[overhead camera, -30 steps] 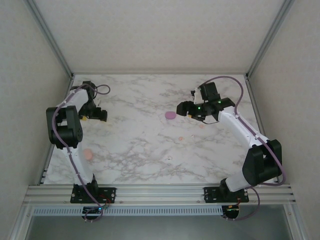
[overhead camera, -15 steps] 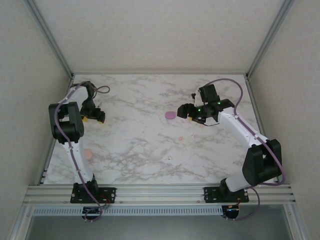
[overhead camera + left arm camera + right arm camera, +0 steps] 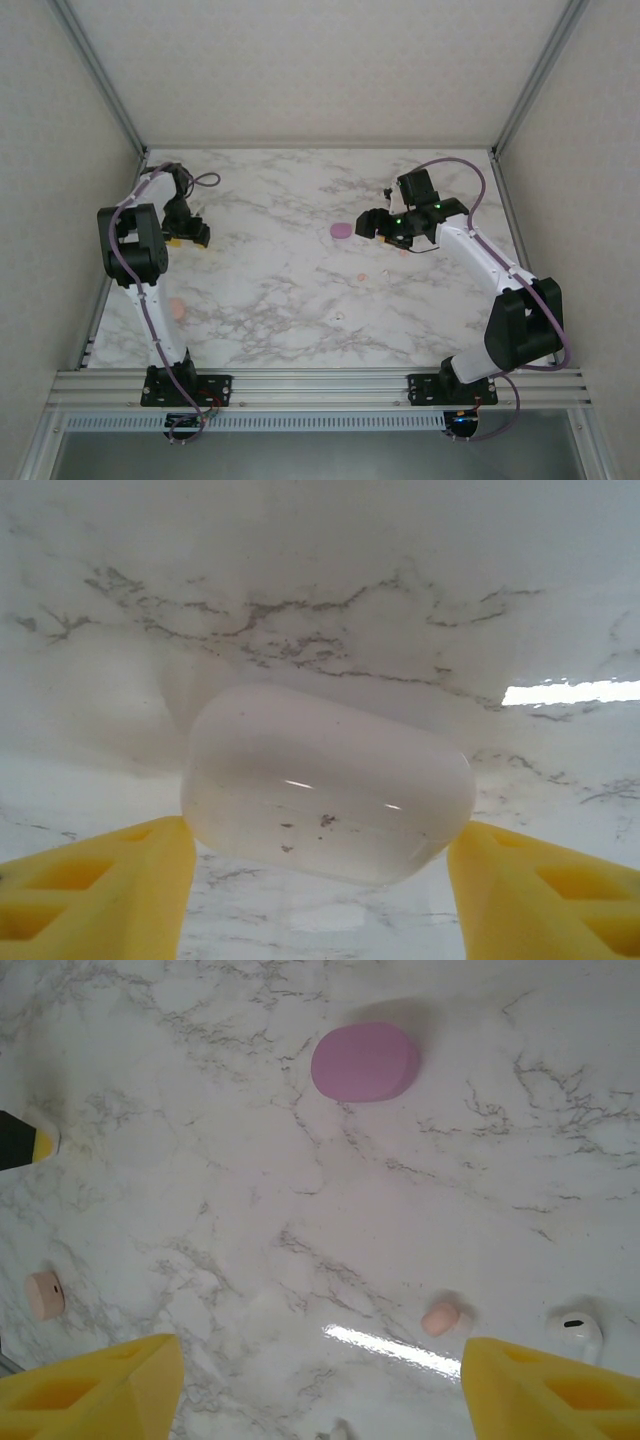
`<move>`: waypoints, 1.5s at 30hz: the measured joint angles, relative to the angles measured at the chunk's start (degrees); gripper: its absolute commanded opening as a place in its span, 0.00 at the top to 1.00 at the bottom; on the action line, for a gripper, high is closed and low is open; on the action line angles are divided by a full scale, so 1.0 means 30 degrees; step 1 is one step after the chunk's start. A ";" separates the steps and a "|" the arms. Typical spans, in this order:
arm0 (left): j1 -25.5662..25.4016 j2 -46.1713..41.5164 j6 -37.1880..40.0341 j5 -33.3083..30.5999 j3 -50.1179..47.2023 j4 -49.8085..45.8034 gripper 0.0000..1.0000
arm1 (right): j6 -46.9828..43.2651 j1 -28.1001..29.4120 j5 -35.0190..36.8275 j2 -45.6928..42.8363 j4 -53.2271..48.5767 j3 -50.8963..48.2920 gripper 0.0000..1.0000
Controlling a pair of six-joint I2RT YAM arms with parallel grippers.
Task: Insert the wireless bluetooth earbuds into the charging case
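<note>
A white pebble-shaped charging case (image 3: 328,780) lies on the marble between my left gripper's (image 3: 320,880) yellow fingers (image 3: 110,890), which touch both of its sides. That gripper (image 3: 195,235) sits at the far left of the table. My right gripper (image 3: 320,1390) hovers open over bare marble, nothing between its fingers. Just inside its right finger lies a peach earbud (image 3: 440,1317), and a white earbud (image 3: 575,1328) rests a little further right. A purple case (image 3: 365,1061) lies ahead of it, also seen from above as the purple case (image 3: 341,231) left of the right gripper (image 3: 372,222).
A peach case (image 3: 176,308) lies at the near left by the left arm. A small peach piece (image 3: 355,276) and a tiny white piece (image 3: 340,317) sit mid-table. Another peach piece (image 3: 44,1294) lies off the right gripper's left finger. Metal frame posts border the table.
The left gripper's jaws have narrowed onto the white case and its arm has pulled in slightly. The right gripper has barely moved and stayed open.
</note>
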 measured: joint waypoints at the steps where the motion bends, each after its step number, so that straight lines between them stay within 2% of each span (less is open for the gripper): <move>1: 0.0000 0.0102 -0.0015 0.0000 0.0022 0.0007 0.31 | 0.0000 0.0000 0.0007 0.0000 -0.0015 0.0000 0.26; 11: -0.0131 0.0641 -0.0007 0.0000 0.0095 0.0044 0.28 | 0.0022 0.0000 0.0007 0.0000 -0.0131 0.0000 0.26; 18: -0.0430 0.0641 -0.0131 -0.0015 0.0189 0.0102 0.41 | 0.0102 0.0000 -0.0007 0.0000 -0.0117 -0.0087 0.26; 24: -0.1304 0.0481 -0.0583 0.0415 0.0117 0.0699 0.43 | 0.0262 0.0000 -0.0022 0.0000 0.0219 -0.0415 0.26; 31: -0.4561 -0.0648 -0.2259 0.1180 -0.1049 0.1246 0.44 | 0.0750 0.0000 -0.0073 -0.0007 0.0962 -0.1268 0.25; 36: -0.7417 -0.2586 -0.5144 0.2834 -0.3024 0.2492 0.43 | 0.1173 0.0000 0.0007 -0.0087 0.1450 -0.2113 0.26; 45: -1.2677 -0.6003 -1.0914 0.3038 -0.5872 0.6841 0.43 | 0.2630 -0.0240 -0.0102 -0.1086 0.3366 -0.4124 0.30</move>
